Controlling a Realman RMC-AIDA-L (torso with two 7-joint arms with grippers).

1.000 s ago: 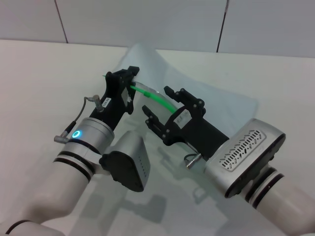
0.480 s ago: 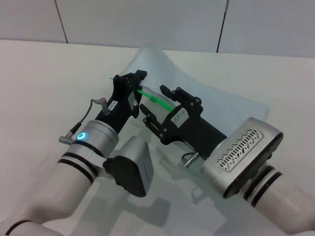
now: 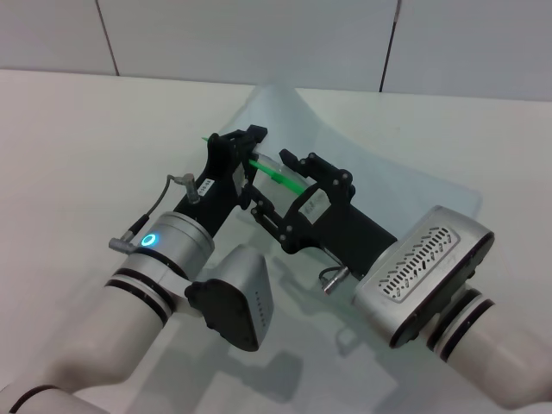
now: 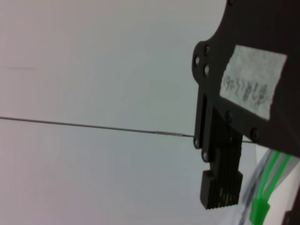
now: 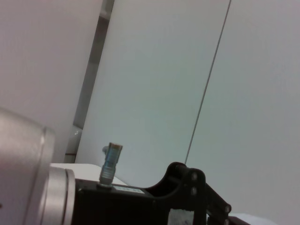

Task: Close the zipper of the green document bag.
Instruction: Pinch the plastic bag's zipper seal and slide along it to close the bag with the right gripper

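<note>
A plain white tabletop (image 3: pixel 69 138) runs back to a pale tiled wall (image 3: pixel 259 39). On it lies the large, flat, translucent blue-grey plastic pouch, the green document bag (image 3: pixel 388 185), its near part lifted off the surface between the two arms.

At the left, the black left gripper (image 3: pixel 244 153) reaches in from the silver-and-white left arm and is pinched on the end of the thin bright green plastic zipper (image 3: pixel 280 178); the left wrist view shows green strands (image 4: pixel 267 183) running beside one ribbed black finger (image 4: pixel 220 180).

To the right, the black right gripper (image 3: pixel 274 185) straddles the green strip with its fingers spread, touching or nearly touching it; which, I cannot tell.

Only a short stretch of zipper shows between the grippers, so how much is already closed is hidden. The slider itself is most likely the small green block on the strip between them. The job looks unfinished.

Nothing else stands on the table; the two grippers crowd each other, which leaves little room for travel along the strip.
</note>
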